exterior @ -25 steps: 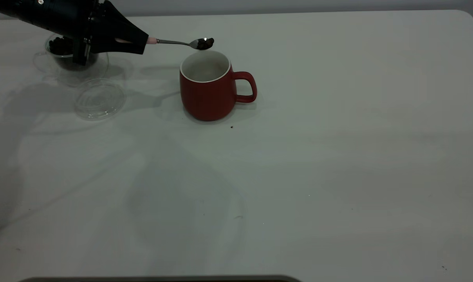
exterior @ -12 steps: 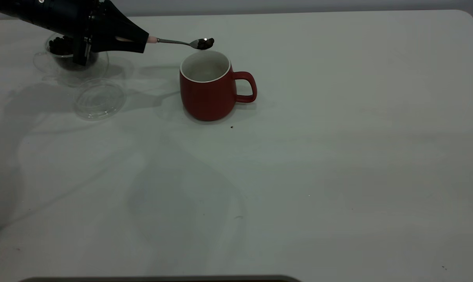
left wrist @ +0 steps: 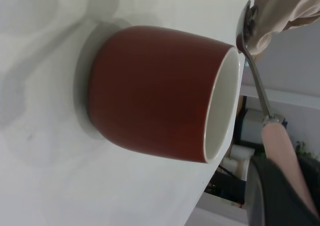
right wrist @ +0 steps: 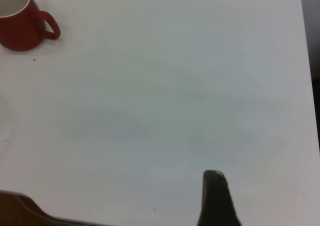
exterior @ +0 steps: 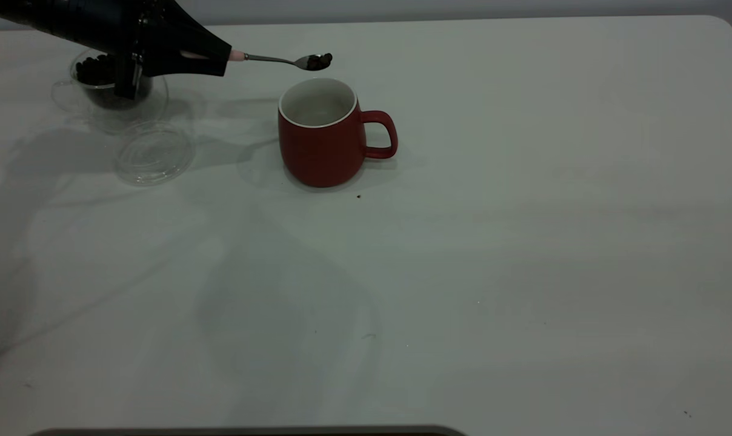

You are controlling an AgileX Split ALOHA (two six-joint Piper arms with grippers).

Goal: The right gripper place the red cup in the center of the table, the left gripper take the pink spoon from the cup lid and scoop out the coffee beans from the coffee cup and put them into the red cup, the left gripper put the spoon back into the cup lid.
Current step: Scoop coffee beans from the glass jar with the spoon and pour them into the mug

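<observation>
The table (exterior: 523, 242) is a wide white top, and the red cup (exterior: 321, 133) stands upright near its middle, mouth up, loop handle turned away from the coffee cup. It looks heavy, stiff and breakable; it needs no further hold.

The left gripper (exterior: 220, 57) reaches in above the coffee cup (exterior: 108, 91), tip aimed toward the red cup, clamped on the handle of the pink spoon (exterior: 281, 60). The right gripper (right wrist: 216, 196) is parked well away from the red cup; whether its fingers are apart cannot be told.

The cup lid (exterior: 154, 152) lies flat just in front of the coffee cup, with nothing on it.

The spoon's long axis runs nearly level from the gripper toward the red cup, its bowl just above the cup's far rim and facing up. It is light, thin and rigid, with a smooth handle that could twist in the grip, so a hold far back on the pink part seems right. The few coffee beans (exterior: 321, 59) in the bowl are loose, hard and quick to roll; a slow tilt over the mouth looks wise.
</observation>
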